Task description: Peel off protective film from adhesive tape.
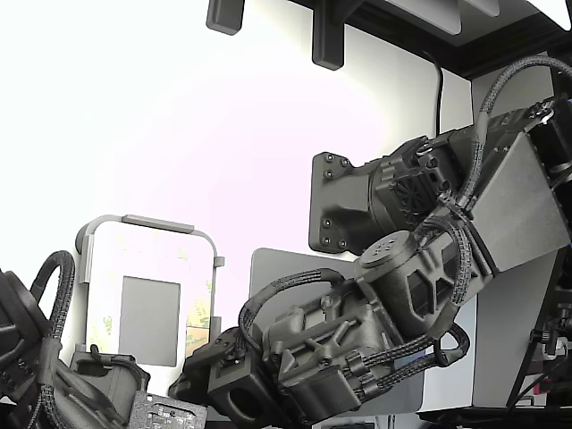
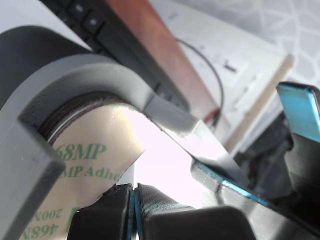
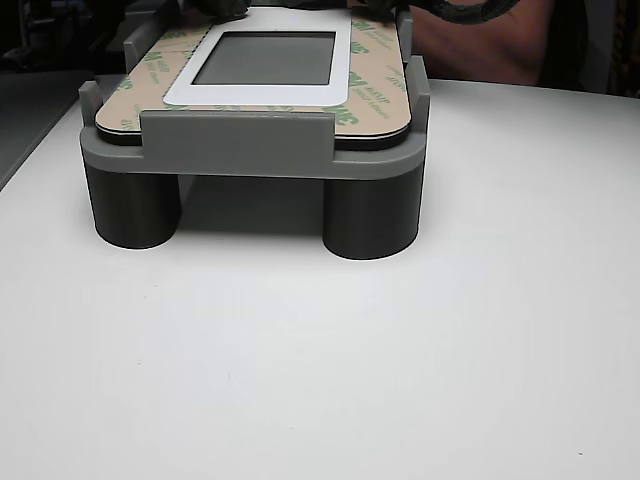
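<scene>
My hand (image 2: 134, 210) is pinched shut over the film (image 2: 95, 160), which still lies flat in the jig (image 2: 75, 80).

Overexposed exterior view, background mostly blown-out white. A large dark grey robot arm (image 1: 393, 295) comes in from the exterior view's right, braided black cables looping along it, and reaches down toward the bottom centre, where its wrist end (image 1: 241, 393) sits low in frame; the hand itself can't be made out. A grey fixture (image 1: 147, 228) with rounded corners stands at lower left, holding a pale panel with a grey rectangle (image 1: 150, 320) in its middle. A sliver of yellowish strip with green print (image 1: 198, 326) shows along the panel's right edge, just beside the arm's wrist. A second dark arm part (image 1: 36, 357) with cables sits at the far lower left corner.
</scene>
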